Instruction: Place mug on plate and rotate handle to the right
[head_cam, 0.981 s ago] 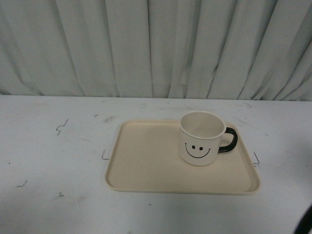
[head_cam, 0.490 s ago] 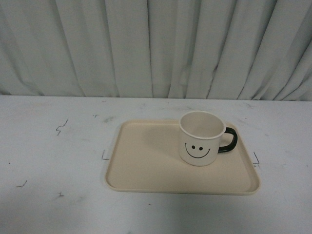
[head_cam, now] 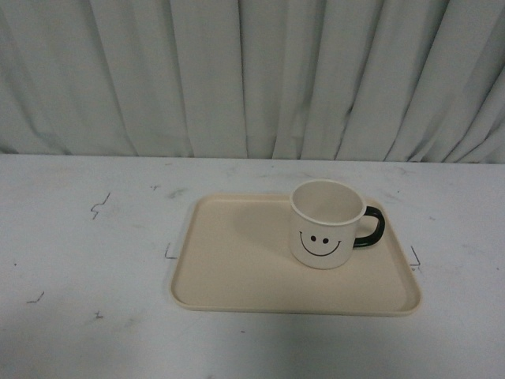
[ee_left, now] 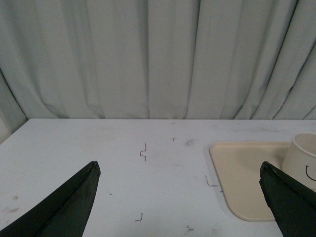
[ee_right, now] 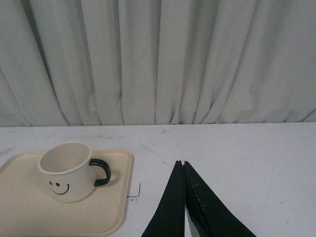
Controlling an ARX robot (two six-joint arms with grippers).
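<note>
The cream-white mug (head_cam: 326, 224) stands upright on the right part of the beige plate (head_cam: 237, 268), smiley face toward the camera. Its black handle (head_cam: 371, 227) points right. Neither arm shows in the front view. In the left wrist view my left gripper (ee_left: 180, 170) is open and empty, held over the bare table left of the plate (ee_left: 242, 168); the mug (ee_left: 302, 160) shows at the frame's edge. In the right wrist view my right gripper (ee_right: 180, 162) is shut and empty, over the table right of the plate (ee_right: 29, 217), apart from the mug (ee_right: 66, 171) and its handle (ee_right: 101, 172).
The white table (head_cam: 95, 260) carries small black corner marks near the plate. A pale pleated curtain (head_cam: 252, 79) hangs along the table's far edge.
A dark part at the lower right corner of the front view has moved out of the frame. The mug and plate have not moved.
</note>
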